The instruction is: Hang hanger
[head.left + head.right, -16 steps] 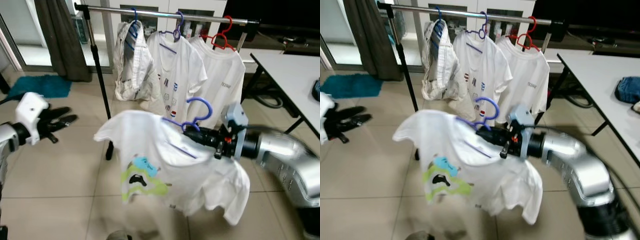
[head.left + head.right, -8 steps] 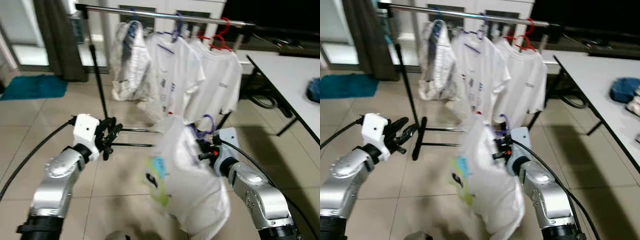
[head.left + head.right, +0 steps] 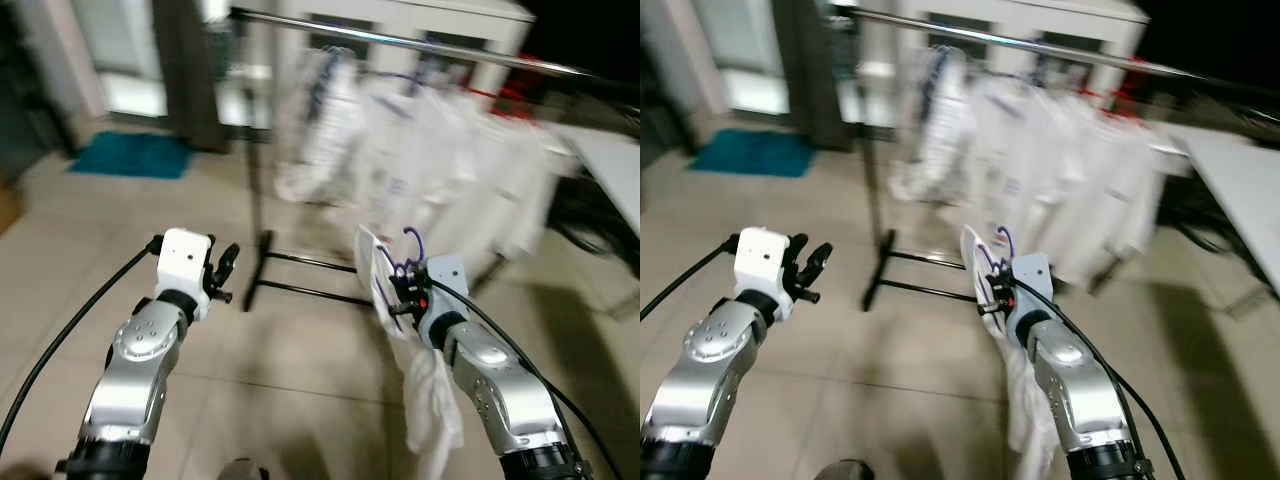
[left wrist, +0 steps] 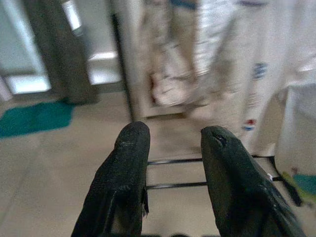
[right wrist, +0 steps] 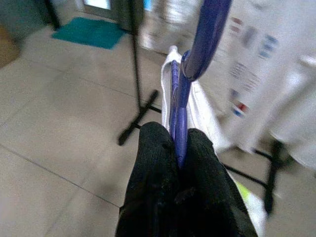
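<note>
Two grippers before the clothes rack: right gripper pinching purple hanger, left gripper spread, empty.

The right gripper has drawn in close before the robot, its fingers pinched on the purple hanger. The white T-shirt, spread wide a second ago, now hangs narrow and edge-on beneath it. The left gripper has swung in from the side, with fingers apart

No legible text or labels
</note>
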### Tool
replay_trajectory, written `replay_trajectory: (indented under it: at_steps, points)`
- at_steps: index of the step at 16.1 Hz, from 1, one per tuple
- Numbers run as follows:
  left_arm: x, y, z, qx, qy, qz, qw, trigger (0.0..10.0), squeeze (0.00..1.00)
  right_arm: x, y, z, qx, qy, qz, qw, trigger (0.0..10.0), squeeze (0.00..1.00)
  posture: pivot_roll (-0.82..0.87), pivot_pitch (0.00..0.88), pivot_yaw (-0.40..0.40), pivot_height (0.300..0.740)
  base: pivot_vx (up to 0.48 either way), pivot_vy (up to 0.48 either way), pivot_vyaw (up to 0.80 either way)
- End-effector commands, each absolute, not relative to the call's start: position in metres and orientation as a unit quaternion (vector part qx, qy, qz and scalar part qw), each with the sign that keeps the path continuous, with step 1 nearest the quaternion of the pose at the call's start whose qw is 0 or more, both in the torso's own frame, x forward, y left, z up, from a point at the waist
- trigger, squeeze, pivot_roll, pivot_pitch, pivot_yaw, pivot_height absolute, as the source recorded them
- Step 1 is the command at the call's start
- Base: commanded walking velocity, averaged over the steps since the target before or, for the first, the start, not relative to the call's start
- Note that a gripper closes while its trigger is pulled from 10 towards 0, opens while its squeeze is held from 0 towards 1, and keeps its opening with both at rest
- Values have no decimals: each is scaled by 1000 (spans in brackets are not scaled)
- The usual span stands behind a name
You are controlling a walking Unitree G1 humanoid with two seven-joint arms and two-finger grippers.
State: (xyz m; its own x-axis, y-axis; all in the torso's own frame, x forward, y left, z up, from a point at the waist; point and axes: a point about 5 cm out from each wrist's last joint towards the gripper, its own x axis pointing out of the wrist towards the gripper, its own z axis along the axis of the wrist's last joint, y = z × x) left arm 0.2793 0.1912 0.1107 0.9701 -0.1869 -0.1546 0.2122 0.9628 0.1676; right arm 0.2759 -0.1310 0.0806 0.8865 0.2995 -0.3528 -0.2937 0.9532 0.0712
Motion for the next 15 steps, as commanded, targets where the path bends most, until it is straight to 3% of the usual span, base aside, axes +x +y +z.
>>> replay_trajectory:
  at_steps: [1, 4, 9, 15]
  points:
    - [279, 185, 115, 91, 62, -107, 988, 10000, 0, 280, -132, 90, 8, 160, 149, 976, 10000, 0, -48, 0, -43, 740, 304, 0, 800]
    - [280, 179, 118, 83, 60, -117, 988, 10000, 0, 282, -143, 94, 40, 147, 101, 983, 10000, 0, -57, 0, -32, 740, 309, 0, 267]
    - [278, 172, 114, 94, 68, -151, 982, 10000, 0, 282, -156, 102, 20, 127, 59, 990, 10000, 0, -62, 0, -42, 740, 302, 0, 0]
    - [272, 175, 114, 94, 78, -159, 980, 10000, 0, 284, -163, 110, 7, 124, 65, 990, 10000, 0, -53, 0, -54, 740, 298, 0, -667]
